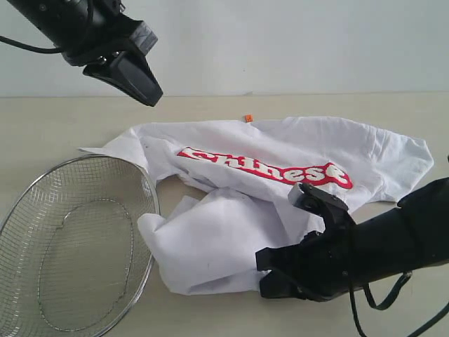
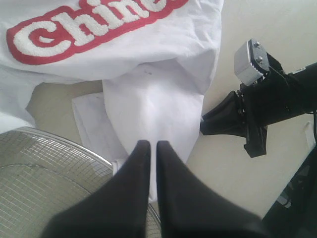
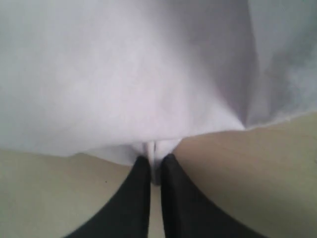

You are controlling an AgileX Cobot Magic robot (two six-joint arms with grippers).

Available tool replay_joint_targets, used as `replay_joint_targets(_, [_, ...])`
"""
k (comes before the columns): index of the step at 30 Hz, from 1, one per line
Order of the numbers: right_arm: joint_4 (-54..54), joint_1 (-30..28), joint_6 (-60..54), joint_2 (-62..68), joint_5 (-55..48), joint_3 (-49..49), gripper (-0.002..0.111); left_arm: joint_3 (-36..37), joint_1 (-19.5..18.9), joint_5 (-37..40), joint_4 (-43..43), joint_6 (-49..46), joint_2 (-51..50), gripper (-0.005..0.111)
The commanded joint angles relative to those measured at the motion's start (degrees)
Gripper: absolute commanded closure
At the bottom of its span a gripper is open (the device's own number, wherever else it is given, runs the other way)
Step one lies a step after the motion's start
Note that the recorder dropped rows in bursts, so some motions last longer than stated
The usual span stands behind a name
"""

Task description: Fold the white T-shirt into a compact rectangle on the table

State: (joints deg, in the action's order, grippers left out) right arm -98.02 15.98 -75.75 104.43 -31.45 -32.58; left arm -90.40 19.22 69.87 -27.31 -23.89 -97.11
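Observation:
The white T-shirt (image 1: 280, 147) lies crumpled on the table (image 1: 56, 133), its red "Chinese" banner facing up and a small orange neck tag (image 1: 247, 118) at its far edge. The lower part is bunched toward the front. My right gripper (image 1: 262, 272) sits low at the shirt's near edge. In the right wrist view the right gripper (image 3: 155, 159) is shut on a small fold of the T-shirt (image 3: 124, 74). My left gripper (image 1: 151, 95) hangs high above the back left of the table. Its tips (image 2: 153, 144) are shut with nothing between them, well above the T-shirt (image 2: 158, 74).
A round wire-mesh basket (image 1: 156, 203) stands at the front left, its rim touching the shirt's bunched cloth. The same basket (image 2: 49, 168) shows in the left wrist view. Bare tabletop lies behind the shirt and to the front right.

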Motion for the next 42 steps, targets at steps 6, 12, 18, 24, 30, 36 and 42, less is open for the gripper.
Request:
replay_joint_targets(6, [1.1, 0.0, -0.8, -1.3, 1.6, 0.5, 0.108, 0.2, 0.1, 0.1, -0.7, -0.1, 0.4, 0.102])
replay_joint_targets(12, [1.9, 0.0, 1.1, -6.2, 4.1, 0.6, 0.108, 0.2, 0.1, 0.1, -0.6, -0.1, 0.4, 0.102])
replay_joint_targets(18, [6.1, 0.0, 5.5, -9.3, 6.3, 0.6, 0.108, 0.2, 0.1, 0.1, -0.3, -0.3, 0.4, 0.102])
replay_joint_targets(24, [7.5, -0.1, 6.9, -12.6, 8.3, 0.6, 0.108, 0.2, 0.1, 0.1, -0.2, -0.7, 0.4, 0.102])
replay_joint_targets(30, [12.7, -0.1, 11.0, -12.8, 9.5, 0.6, 0.108, 0.2, 0.1, 0.1, 0.1, -1.0, 0.4, 0.102])
replay_joint_targets(36, [14.0, -0.1, 8.4, -12.3, 7.3, 0.6, 0.085, 0.2, 0.1, 0.1, 0.1, -1.2, 0.4, 0.102])
replay_joint_targets(42, [13.1, 0.0, 7.7, -7.9, 4.6, 0.5, 0.058, 0.2, 0.1, 0.1, 0.1, -1.4, 0.4, 0.102])
